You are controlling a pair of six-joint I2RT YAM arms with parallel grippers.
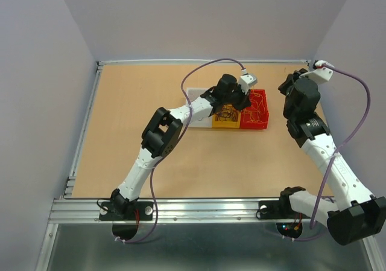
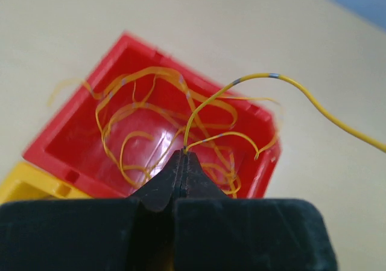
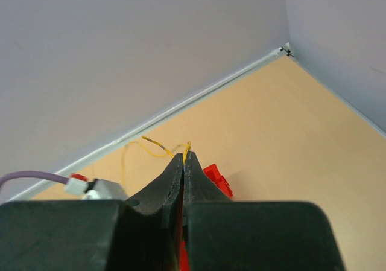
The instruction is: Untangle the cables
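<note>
Tan table (image 1: 132,90) holds a red bin (image 2: 54,150) of springy, feather-light yellow cables (image 2: 193,111) beneath the left tool (image 2: 183,153); it and the right tool (image 3: 184,153) each clamp one of them, probably best taken mid-length.

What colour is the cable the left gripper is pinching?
The cable in the left gripper is yellow with little grey bands; the left wrist view shows it best.

L claw (image 2: 184,155), R claw (image 3: 184,155): both closed
</note>
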